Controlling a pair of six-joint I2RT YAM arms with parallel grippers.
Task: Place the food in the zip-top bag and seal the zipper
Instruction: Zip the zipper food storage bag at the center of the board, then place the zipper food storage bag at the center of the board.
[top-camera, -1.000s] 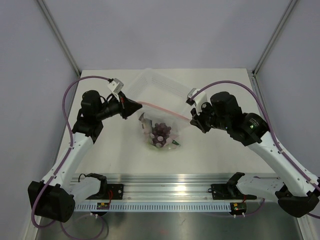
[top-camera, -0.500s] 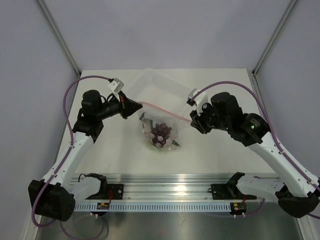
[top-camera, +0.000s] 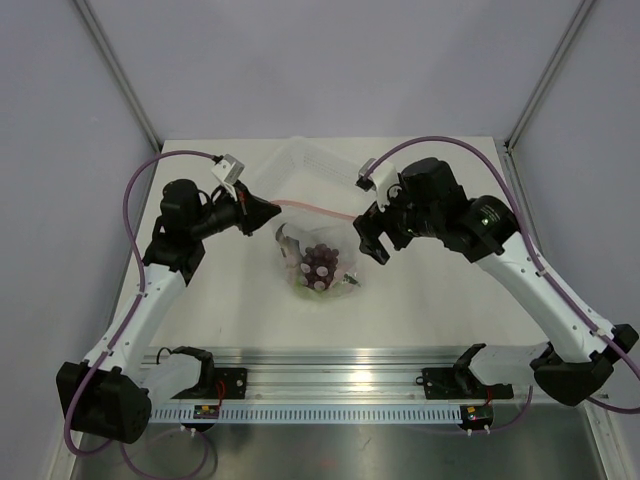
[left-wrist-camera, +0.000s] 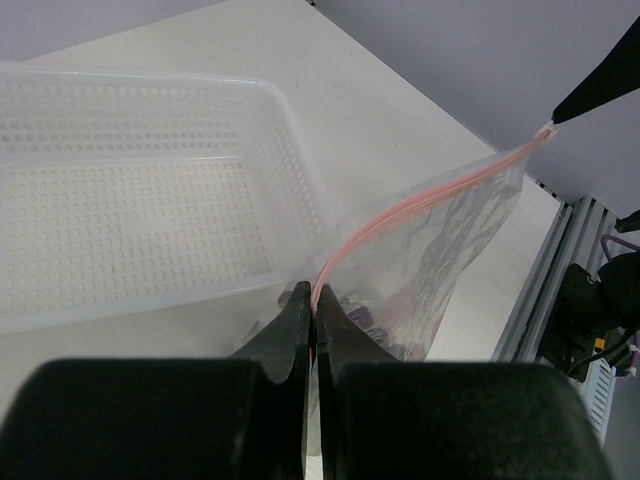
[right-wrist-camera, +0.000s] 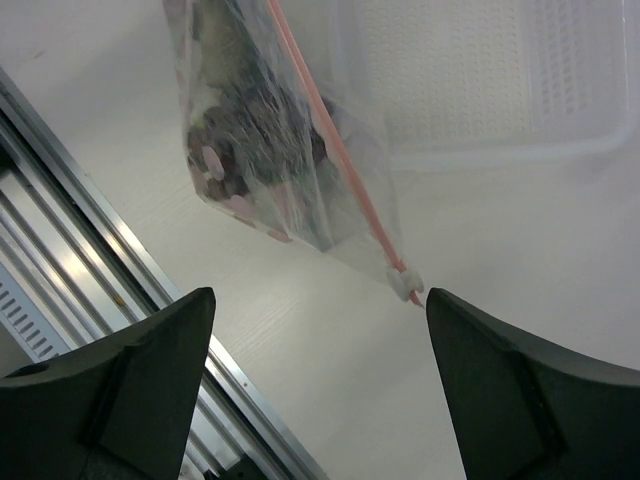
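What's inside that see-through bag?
A dark red grape bunch shows through the clear zip-top bag, sitting low at the bottom. A small grey thing lies beside it. Anything else is hidden behind the grapes and the crinkly plastic.

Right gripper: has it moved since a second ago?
Yes. The right gripper has opened and shifted left in the top view, closer to the white tray.

Food (top-camera: 320, 263) in bag (top-camera: 343, 238) — tray (top-camera: 322, 178) behind
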